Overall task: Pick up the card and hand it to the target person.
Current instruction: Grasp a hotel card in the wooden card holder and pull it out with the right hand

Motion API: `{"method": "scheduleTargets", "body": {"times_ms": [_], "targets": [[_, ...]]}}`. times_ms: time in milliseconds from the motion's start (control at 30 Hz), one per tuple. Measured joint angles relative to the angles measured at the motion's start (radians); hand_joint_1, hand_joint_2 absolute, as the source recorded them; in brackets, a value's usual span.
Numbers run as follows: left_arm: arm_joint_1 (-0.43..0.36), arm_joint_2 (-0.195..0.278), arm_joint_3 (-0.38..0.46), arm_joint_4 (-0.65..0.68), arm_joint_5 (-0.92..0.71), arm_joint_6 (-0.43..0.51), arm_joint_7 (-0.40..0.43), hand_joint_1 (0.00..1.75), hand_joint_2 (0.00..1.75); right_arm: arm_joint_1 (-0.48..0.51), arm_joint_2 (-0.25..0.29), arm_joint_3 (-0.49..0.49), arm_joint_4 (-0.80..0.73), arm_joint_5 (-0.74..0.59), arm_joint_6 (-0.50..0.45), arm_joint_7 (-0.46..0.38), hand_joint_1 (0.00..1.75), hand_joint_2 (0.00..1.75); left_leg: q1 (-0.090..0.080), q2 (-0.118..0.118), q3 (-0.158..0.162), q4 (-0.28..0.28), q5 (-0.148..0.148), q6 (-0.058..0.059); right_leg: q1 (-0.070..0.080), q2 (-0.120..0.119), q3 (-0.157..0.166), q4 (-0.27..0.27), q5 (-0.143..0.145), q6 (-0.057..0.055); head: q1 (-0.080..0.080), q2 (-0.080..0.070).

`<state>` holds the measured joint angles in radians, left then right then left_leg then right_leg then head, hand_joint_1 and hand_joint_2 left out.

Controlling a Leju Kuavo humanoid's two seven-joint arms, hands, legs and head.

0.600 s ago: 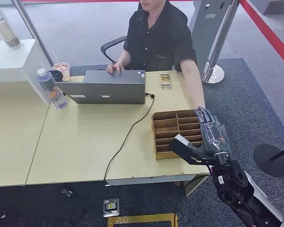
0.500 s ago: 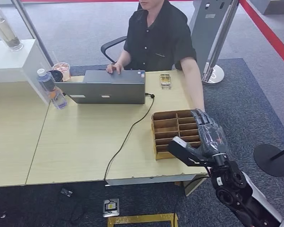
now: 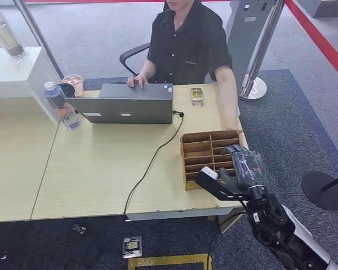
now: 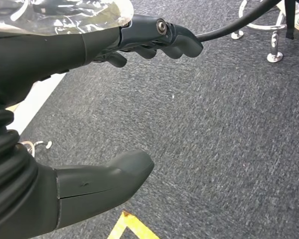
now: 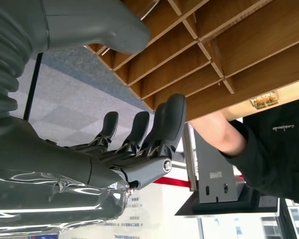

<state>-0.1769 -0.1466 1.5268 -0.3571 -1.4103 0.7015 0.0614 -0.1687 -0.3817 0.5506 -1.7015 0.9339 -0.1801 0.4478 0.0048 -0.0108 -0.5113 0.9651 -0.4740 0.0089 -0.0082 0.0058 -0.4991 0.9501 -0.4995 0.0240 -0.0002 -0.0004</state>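
Inspector: Head view shows your right hand (image 3: 239,171) has come down and toward the near edge of the wooden organizer (image 3: 203,147) since half a second ago; the person's forearm (image 3: 229,98) is still at its far right corner.

Operator: Is anything held?

Inspector: No. The right wrist view has fingers (image 5: 170,124) apart, thumb clear, nothing between them. Your left hand (image 4: 65,114) hangs spread over carpet (image 4: 223,129), also empty.

Operator: And the card?

Inspector: I cannot make it out in any compartment. Judging by the descent, you are on approach; the pick is not yet done.
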Motion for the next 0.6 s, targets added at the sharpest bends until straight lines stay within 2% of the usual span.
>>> {"method": "scheduleTargets", "body": {"times_ms": [67,233,600], "targets": [[0.0,0.001,-0.001,0.0,0.0,0.0,0.003,0.0,1.75,-0.005,0.003,0.004,0.017,0.002,-0.004,-0.001,0.52,1.75,0.0,0.0,0.0,0.0,0.0,0.0,0.0,0.0,0.0,0.0,0.0,0.0,0.0,0.0],[0.0,0.006,-0.001,0.0,0.0,0.0,0.011,0.0,1.75,-0.02,0.01,0.012,0.056,0.016,-0.009,-0.004,0.41,1.75,0.0,0.0,0.0,0.0,0.0,0.0,0.0,0.0,0.0,0.0,0.0,0.0,0.0,0.0],[0.0,0.016,-0.003,0.0,0.003,0.0,0.015,0.0,1.75,-0.044,0.027,0.033,0.132,0.019,-0.01,-0.008,0.39,1.75,0.0,0.0,0.0,0.0,0.0,0.0,0.0,0.0,0.0,0.0,0.0,0.0,0.0,0.0]]}}
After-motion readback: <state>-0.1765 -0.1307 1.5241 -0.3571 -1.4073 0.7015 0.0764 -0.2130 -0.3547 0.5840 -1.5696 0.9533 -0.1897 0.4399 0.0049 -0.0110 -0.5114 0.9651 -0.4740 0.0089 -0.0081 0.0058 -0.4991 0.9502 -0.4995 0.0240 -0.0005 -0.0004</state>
